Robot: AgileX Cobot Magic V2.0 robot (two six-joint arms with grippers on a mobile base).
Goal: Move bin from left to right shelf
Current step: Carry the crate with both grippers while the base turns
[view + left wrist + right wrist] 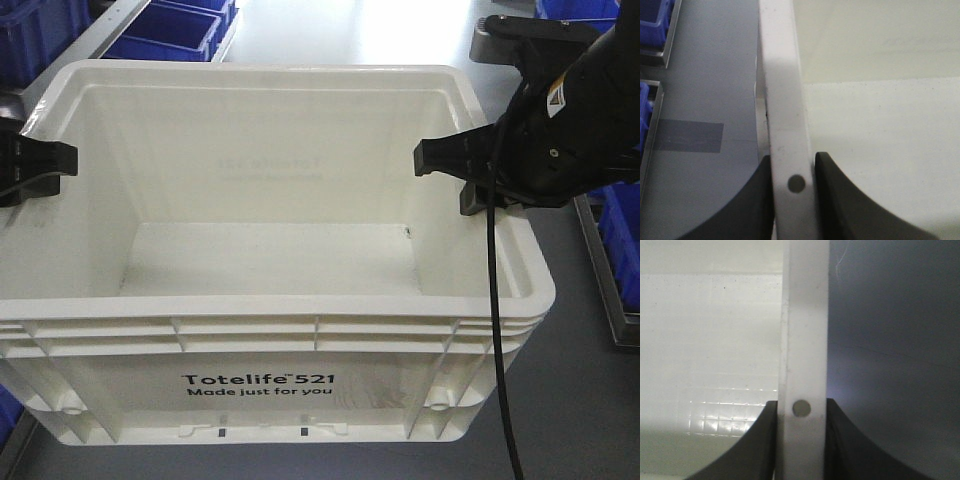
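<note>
While the white bin [300, 340] is right in front of the robot, between rows of blue bins [170, 35], the left gripper [792, 167] is closed on its left rim; the right gripper [801, 407] is closed on its right rim.

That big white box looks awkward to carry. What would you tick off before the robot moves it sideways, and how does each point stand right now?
1. Left fingers on the bin: ok, one finger on each side of the left rim.
2. Right fingers on the right rim: ok, clamped the same way.
3. Bin free of loose load: ok, nothing shows inside.
4. Black cable clear of the bin: not ok, it hangs across the front right corner and might snag.
5. Room on the right shelf: cannot tell, only blue bins show at that edge.
</note>
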